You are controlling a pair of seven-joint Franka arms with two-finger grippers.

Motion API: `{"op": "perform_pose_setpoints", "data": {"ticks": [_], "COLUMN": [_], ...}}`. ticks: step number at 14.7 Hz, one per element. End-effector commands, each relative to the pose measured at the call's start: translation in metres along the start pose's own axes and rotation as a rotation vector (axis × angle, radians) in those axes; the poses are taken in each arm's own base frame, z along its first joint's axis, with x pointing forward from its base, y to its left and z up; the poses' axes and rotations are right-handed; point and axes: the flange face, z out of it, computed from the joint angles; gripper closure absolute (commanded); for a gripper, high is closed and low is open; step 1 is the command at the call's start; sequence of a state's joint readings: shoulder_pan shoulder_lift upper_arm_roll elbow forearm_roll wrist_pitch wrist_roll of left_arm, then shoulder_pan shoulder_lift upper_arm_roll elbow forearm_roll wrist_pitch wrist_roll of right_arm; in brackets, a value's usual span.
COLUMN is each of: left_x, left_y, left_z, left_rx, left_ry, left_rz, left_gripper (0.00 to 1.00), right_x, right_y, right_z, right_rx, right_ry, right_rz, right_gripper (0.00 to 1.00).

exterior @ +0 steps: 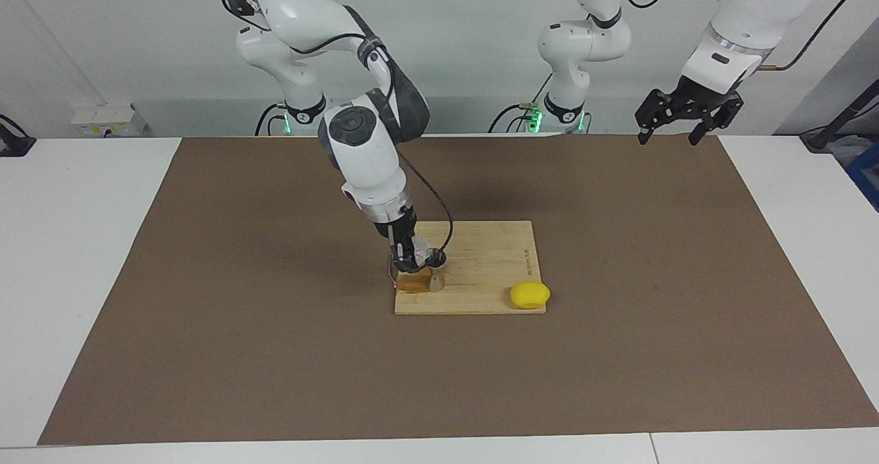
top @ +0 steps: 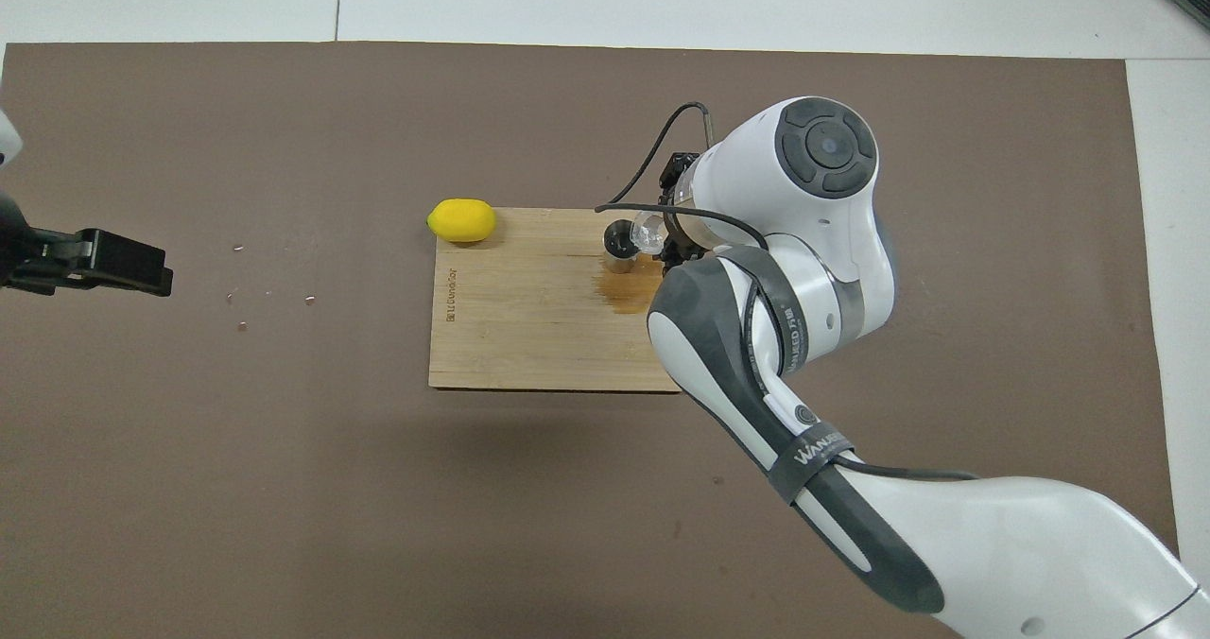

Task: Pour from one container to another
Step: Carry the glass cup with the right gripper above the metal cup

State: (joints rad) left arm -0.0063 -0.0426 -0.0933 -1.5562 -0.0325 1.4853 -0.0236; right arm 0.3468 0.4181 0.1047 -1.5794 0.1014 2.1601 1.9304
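My right gripper is shut on the small clear cup and holds it tilted right against the top of the metal jigger. The jigger stands upright on the wooden board, near the board's edge toward the right arm's end. In the overhead view the cup lies beside the jigger's mouth, and the right gripper is mostly hidden under its wrist. A brown wet stain spreads on the board by the jigger. My left gripper is open, empty, raised, and waits over the mat's edge.
A yellow lemon lies at the board's corner farther from the robots, toward the left arm's end; it also shows in the overhead view. A few small crumbs lie on the brown mat near the left gripper.
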Motion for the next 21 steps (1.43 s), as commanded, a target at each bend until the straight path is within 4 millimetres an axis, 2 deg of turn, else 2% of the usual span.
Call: {"op": "perform_pose_setpoints", "data": {"ticks": [1,8,9,17,19,21], "left_x": [-0.007,-0.003,-0.003,-0.004,-0.004,-0.004], "left_y": [-0.003,-0.004,-0.003,-0.003,-0.004,-0.004], "left_z": [-0.005,-0.004,-0.004,-0.001,-0.001,-0.001], "left_rx": [-0.001,0.000,0.000,0.000,0.000,0.000], "left_ry": [-0.025,0.015,0.016,0.006,0.006,0.004], "left_rz": [0.012,0.012,0.013,0.005,0.001,0.001], "left_gripper": [0.00,0.00,0.00,0.00,0.00,0.00], "right_x": [-0.002,-0.011,-0.018,-0.025,-0.035,-0.036], "right_y": [-0.007,-0.002,-0.001,-0.003,0.002,0.004], "right_z": [-0.003,0.004,0.004,0.000,0.001,0.007], "right_rx": [0.010,0.024,0.031,0.068,0.072,0.066], "right_ry": [0.048,0.140,0.147,0.209,0.223,0.242], "right_rz": [-0.011,-0.093,-0.110,-0.175,-0.205,-0.220], "right_gripper": [1.00,1.00,1.00,1.00,1.00,1.00]}}
